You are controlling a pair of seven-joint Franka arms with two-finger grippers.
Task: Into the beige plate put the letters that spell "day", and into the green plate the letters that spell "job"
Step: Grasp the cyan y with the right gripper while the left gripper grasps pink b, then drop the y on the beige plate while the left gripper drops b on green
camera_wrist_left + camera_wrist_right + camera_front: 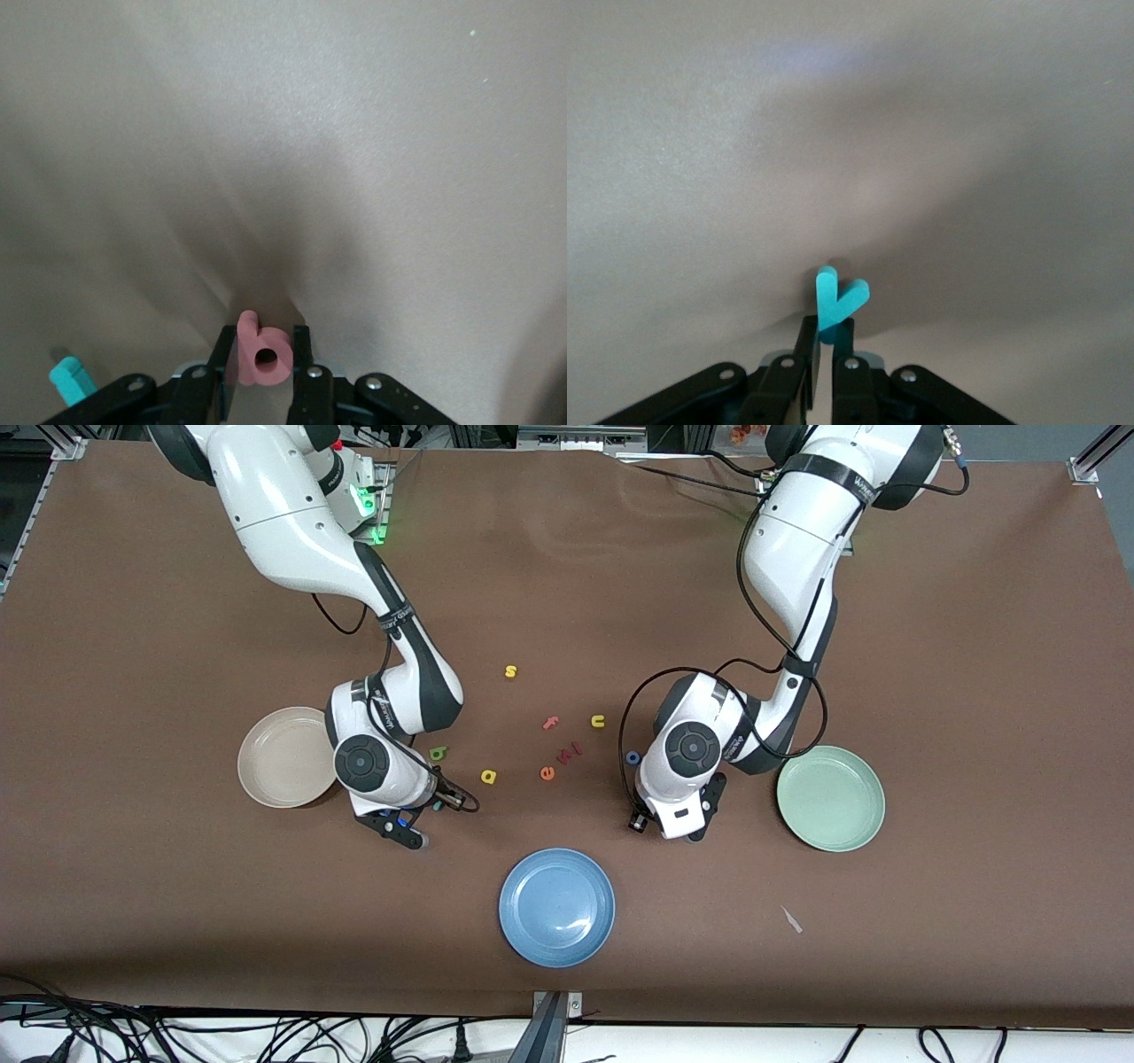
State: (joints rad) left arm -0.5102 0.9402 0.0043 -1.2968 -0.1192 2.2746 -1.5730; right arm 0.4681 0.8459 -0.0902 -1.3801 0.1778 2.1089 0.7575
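My left gripper (263,335) is shut on the salmon-pink b (270,365), which stands upright between its fingers low over the table. The teal j (71,379) lies beside it. In the front view this gripper (638,822) is between the blue o (633,758) and the green plate (831,797). My right gripper (825,326) is shut on the stem of the teal y (837,297). It is low over the table (432,808) beside the beige plate (282,757). The green d (438,754) and yellow a (488,777) lie close by.
A blue plate (556,906) sits nearest the front camera, midway between the arms. Loose letters lie mid-table: yellow s (510,671), pink f (551,724), yellow u (598,721), orange e (547,773) and a red letter (569,754). A paper scrap (791,919) lies nearer the front camera than the green plate.
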